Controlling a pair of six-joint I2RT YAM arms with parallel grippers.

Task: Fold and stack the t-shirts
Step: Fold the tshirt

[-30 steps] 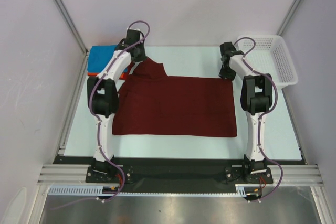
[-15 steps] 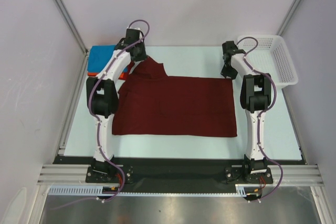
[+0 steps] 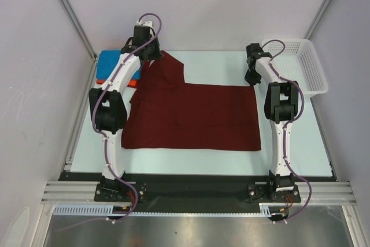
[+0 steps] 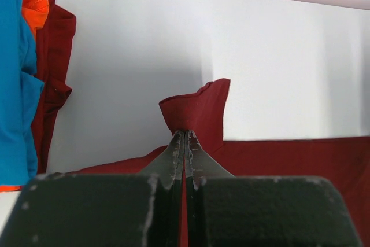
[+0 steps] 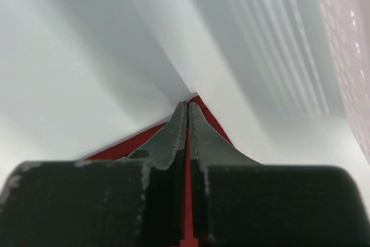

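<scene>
Maroon t-shirt, place: the maroon t-shirt (image 3: 196, 117) lay spread across the middle of the tabletop (image 3: 219, 65), its hem toward 3 o'clock.
Left fingers: I saw the left fingers (image 4: 180, 140) pressed together on a peak of maroon cloth at the shirt's 11 o'clock corner, which was lifted off the surface.
Right fingers: the right fingers (image 5: 184, 111) were clamped on the 1 o'clock corner, with a sliver of red showing between them.
Handling: I judged it light, limp and not fragile. It would sag and drag between two pinch points, so both far corners needed to travel together toward 6 o'clock to lay a clean fold.
Where to hold: the corners and seams, where doubled cloth gave the most bite, I reckoned.
Looks: plain dark red with no print, mostly flat, with a slight rumple near the raised left corner.
Other shirts: the blue t-shirt (image 3: 110, 62) sat at 10 o'clock on the orange-red t-shirt (image 4: 34, 7), only the edges of which showed.
Basket: a white mesh basket (image 3: 312, 67) stood at 2 o'clock, apart from the cloth.
</scene>
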